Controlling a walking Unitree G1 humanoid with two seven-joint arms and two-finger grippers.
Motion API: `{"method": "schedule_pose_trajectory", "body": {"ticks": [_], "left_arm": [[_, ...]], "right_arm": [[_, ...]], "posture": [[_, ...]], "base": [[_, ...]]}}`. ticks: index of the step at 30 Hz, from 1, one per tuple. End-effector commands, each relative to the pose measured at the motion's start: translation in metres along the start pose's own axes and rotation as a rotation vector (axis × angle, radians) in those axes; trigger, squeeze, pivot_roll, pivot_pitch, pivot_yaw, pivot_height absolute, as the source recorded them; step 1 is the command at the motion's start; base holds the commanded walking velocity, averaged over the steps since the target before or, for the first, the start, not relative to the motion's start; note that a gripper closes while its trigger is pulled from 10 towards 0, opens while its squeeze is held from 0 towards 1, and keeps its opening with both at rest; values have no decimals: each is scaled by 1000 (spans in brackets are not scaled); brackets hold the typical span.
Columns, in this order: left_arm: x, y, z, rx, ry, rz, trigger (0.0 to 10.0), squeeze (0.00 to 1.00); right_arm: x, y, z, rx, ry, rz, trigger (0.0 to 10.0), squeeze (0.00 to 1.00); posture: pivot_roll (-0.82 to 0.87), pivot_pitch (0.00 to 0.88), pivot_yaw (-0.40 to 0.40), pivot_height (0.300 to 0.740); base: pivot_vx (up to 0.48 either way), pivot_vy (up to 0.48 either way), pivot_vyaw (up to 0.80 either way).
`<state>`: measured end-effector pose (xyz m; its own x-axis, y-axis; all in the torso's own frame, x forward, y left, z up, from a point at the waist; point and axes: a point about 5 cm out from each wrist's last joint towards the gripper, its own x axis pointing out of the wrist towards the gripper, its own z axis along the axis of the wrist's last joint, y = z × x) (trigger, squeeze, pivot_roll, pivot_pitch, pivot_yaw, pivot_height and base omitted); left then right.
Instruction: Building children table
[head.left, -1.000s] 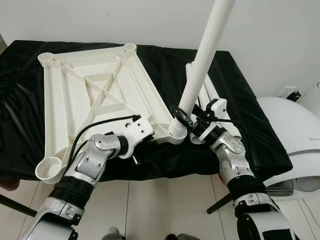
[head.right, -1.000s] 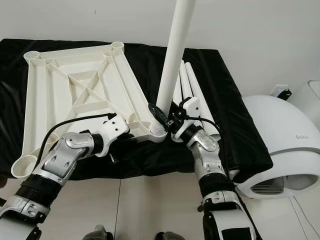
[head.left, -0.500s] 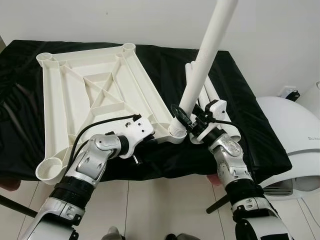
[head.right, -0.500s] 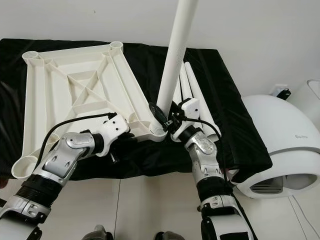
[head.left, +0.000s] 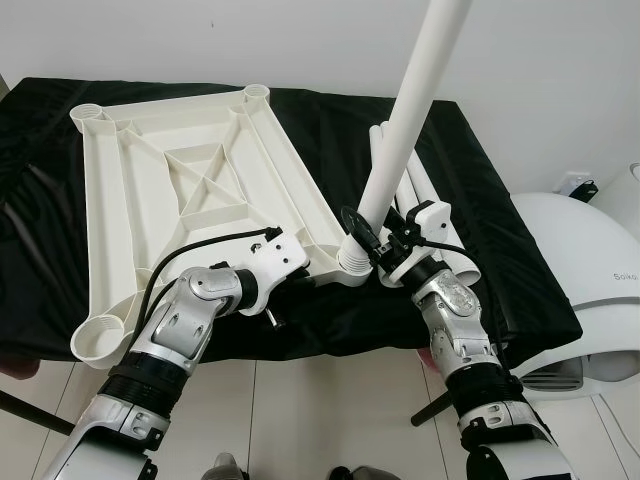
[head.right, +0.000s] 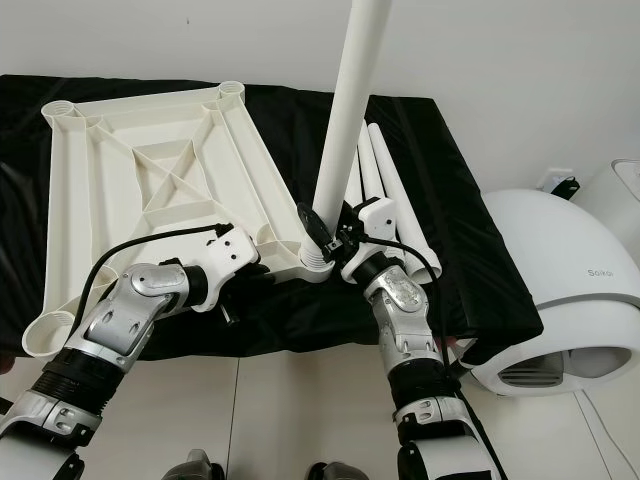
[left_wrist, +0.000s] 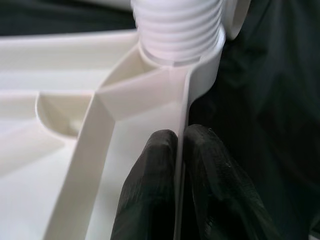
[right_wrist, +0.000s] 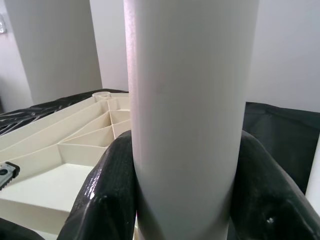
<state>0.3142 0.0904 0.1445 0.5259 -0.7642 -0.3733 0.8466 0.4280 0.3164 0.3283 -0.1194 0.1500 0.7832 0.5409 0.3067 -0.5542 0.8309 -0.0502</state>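
A white leg stands in the near right corner socket of the upturned tabletop, and both grippers hold on.

Your left wrist view shows what the head views hide: the left gripper (left_wrist: 179, 150) has its jaws closed on the thin rim of the tabletop (head.left: 190, 190), just beside the threaded socket (left_wrist: 177, 30). Your right wrist view shows the right gripper (right_wrist: 190, 165) clamped around the leg (head.left: 405, 120). The leg's long axis rises steeply, leaning slightly right and far. The tabletop lies underside up on the black-covered desk (head.left: 470, 190), with spare legs (head.right: 385, 190) lying right of it.
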Motion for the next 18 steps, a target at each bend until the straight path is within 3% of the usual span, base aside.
{"method": "schedule_pose_trajectory", "body": {"ticks": [1,18], "left_arm": [[2,2,10,20,-35,36,10000,0],[2,3,11,23,-37,30,10000,0]], "right_arm": [[-20,3,-37,63,197,-44,10000,0],[-17,7,-36,55,188,-117,10000,0]], "posture": [[9,65,-43,740],[10,66,-40,740]], "base": [[0,0,0],[0,0,0]]}}
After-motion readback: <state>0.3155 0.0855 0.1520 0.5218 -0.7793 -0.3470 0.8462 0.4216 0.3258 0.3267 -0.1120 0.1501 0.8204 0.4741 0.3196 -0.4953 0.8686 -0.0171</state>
